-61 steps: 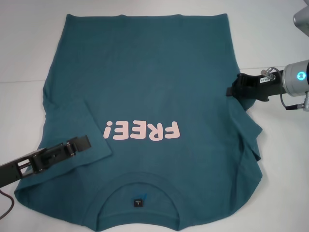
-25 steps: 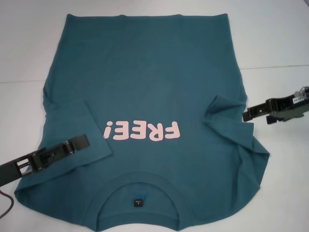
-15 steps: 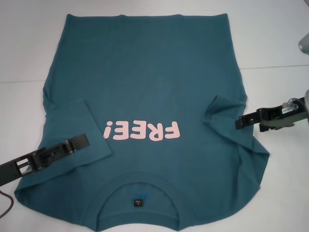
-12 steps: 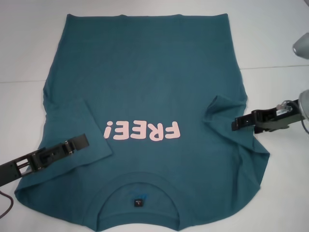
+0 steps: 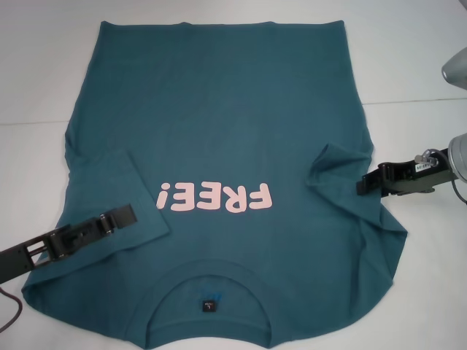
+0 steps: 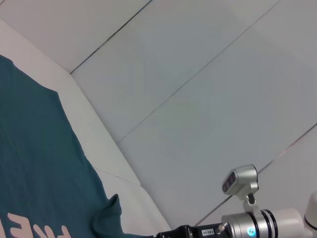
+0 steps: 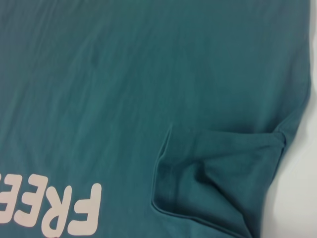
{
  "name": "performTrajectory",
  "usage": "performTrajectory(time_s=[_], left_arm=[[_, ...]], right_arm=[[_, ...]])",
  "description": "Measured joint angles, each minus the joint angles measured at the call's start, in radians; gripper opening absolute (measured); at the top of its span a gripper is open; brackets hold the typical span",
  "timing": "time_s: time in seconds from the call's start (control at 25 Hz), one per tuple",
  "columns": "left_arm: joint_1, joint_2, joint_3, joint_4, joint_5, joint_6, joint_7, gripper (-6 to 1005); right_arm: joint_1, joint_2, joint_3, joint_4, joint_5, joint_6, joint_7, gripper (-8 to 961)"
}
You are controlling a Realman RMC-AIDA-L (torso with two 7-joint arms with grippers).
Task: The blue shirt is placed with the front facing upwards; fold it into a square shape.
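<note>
The blue shirt [image 5: 219, 109] lies flat on the white table [image 5: 419, 284], front up, with its pink "FREE!" lettering [image 5: 217, 197] upside down to me. Its collar [image 5: 208, 281] and neck label [image 5: 209, 305] are nearest me. The left sleeve [image 5: 109, 182] is folded inward, and my left gripper [image 5: 122, 216] hovers over that sleeve's near edge. The right sleeve [image 5: 336, 171] is folded in as a rumpled flap, also seen in the right wrist view [image 7: 213, 168]. My right gripper [image 5: 363, 184] hovers at the shirt's right edge, just beside that flap.
Bare white table surrounds the shirt on the left, right and far sides, with a seam line [image 5: 416, 100] running across it. The right arm's silver joint [image 5: 456, 69] stands at the right edge. A dark cable [image 5: 11, 313] trails at the near left.
The right sleeve, bunched in my right gripper at first, now lies folded inward. My right gripper came down from the shirt's upper right edge to beside the flap, then backed slightly right. The left arm has not moved.
</note>
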Motion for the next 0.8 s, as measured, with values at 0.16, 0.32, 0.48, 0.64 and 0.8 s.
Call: performTrajectory(time_s=[0.16, 0.32, 0.48, 0.64, 0.8], left_arm=[[-0.004, 0.001, 0.0, -0.01, 0.003, 0.0, 0.0, 951], [-0.006, 0.001, 0.001, -0.011, 0.005, -0.001, 0.0, 951], [-0.006, 0.001, 0.001, -0.012, 0.003, -0.001, 0.0, 951], [-0.005, 0.002, -0.003, -0.012, 0.002, -0.002, 0.001, 951], [-0.001, 0.007, -0.01, -0.012, 0.0, -0.003, 0.001, 951]], right_arm=[[0.0, 0.0, 0.0, 0.001, -0.001, 0.001, 0.004, 426], [0.002, -0.001, 0.0, -0.006, -0.002, -0.003, 0.008, 240], [0.005, -0.007, 0.0, -0.009, 0.0, -0.023, 0.01, 151], [0.005, -0.01, 0.001, -0.034, 0.006, -0.05, 0.023, 94], [0.004, -0.01, 0.013, -0.051, 0.03, -0.08, 0.028, 37]])
